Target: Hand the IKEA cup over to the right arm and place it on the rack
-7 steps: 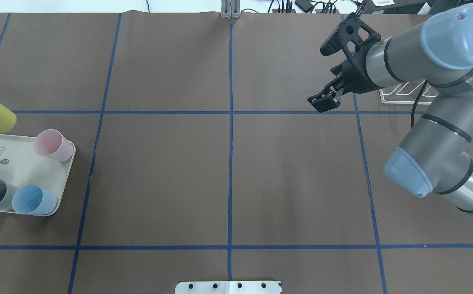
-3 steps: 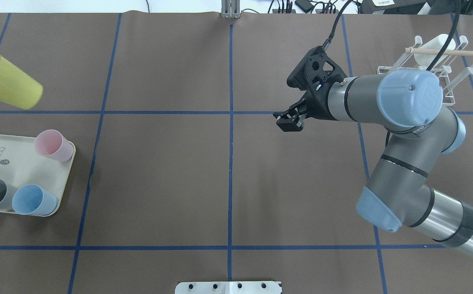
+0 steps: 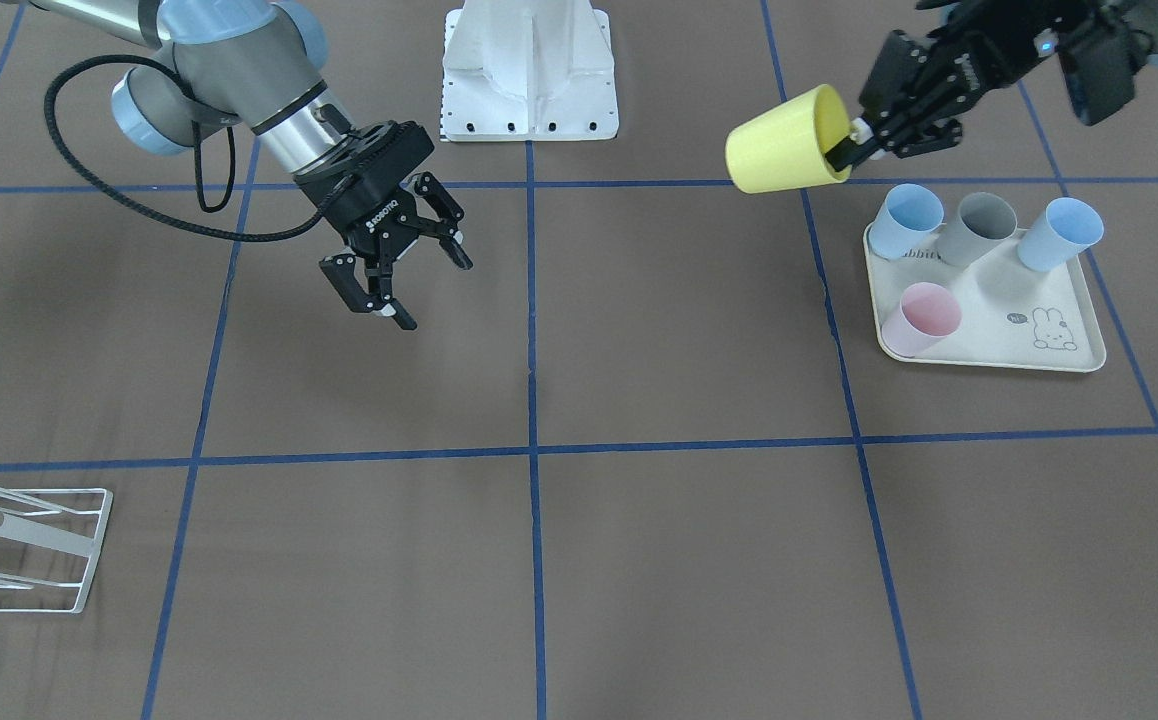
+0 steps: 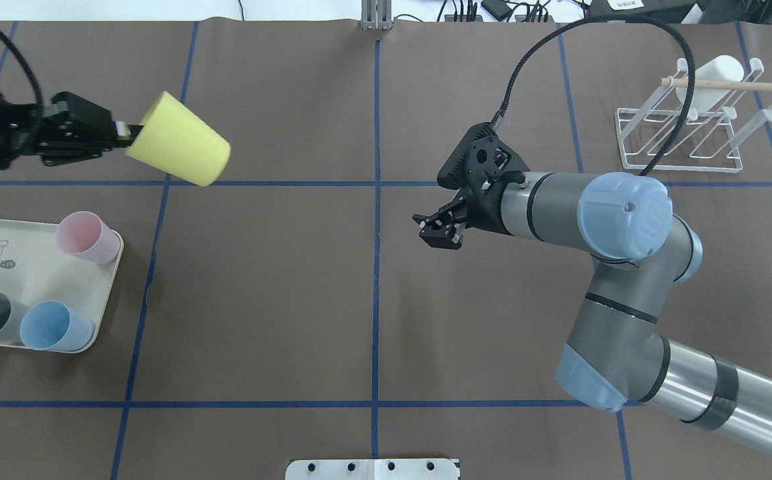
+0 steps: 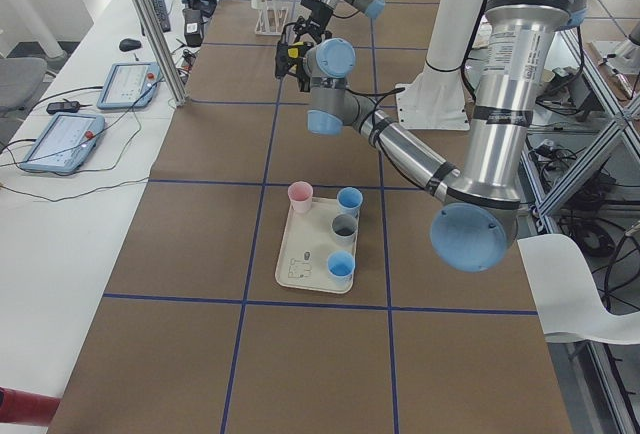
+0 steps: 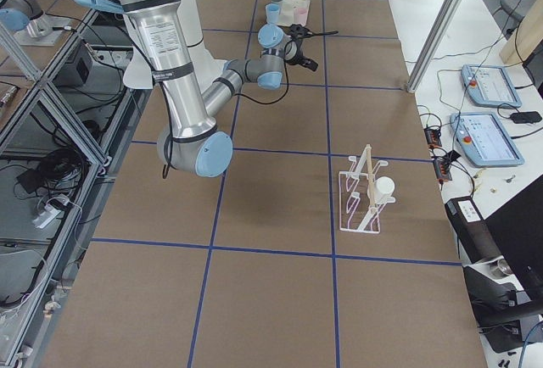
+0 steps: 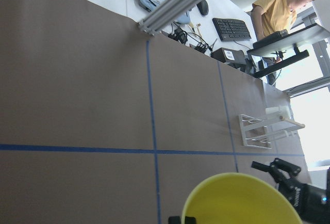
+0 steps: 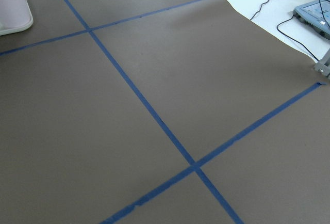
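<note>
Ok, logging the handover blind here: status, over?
Left gripper shut on yellow cup rim, cup held sideways in air. Right gripper open, empty, short of cup. Nothing seen between them; rack has one white cup.

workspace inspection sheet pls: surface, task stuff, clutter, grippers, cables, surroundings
surface: brown table covering with blue tape grid, no spills seen.
job's things: yellow plastic cup held aloft, on its side; white wire rack with wooden dowel at the table's far right, a white cup on it.
clutter: cream rabbit-print tray carrying a pink cup, a grey cup and two blue cups.
grippers: left gripper, jaws shut on the yellow cup's rim; right gripper, jaws open, empty.
cables: black cable loops off the right arm, snagging nothing.
surroundings: person in a yellow shirt at a desk; two control pendants on a side bench.
</note>
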`<state>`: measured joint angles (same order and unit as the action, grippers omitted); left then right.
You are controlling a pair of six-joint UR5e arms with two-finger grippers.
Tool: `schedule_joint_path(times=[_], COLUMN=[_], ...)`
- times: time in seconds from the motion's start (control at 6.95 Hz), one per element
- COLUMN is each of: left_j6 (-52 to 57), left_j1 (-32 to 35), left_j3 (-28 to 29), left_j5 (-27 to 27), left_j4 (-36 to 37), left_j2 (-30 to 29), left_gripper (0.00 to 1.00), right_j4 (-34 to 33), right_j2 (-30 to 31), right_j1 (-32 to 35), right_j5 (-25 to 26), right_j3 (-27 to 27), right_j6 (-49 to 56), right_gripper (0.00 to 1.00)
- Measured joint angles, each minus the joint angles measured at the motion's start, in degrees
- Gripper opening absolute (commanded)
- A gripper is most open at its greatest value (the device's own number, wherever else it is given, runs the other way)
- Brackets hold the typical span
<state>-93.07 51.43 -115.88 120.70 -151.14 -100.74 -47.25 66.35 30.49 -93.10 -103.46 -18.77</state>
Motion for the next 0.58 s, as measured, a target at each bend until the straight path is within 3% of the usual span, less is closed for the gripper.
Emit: schedule_joint_path(times=[0.29,0.58], left_j6=[-3.87,-4.59], left_j1=[-8.21,-11.99], left_j3=[1.11,3.53], left_j5=[-7.98,-12.10], left_j4=[0.18,0.22], left_j2=[-4.38,-6.84], left_gripper=[0.00,0.00], right_j4=[5.32,16.05], right_j2=[-0.83,-0.90], right_j1=[-3.44,-6.68], right_j5=[3.42,6.84], right_j3=[1.29,4.13], right_j6=[-0.39,-0.03], right_gripper=[0.99,0.99])
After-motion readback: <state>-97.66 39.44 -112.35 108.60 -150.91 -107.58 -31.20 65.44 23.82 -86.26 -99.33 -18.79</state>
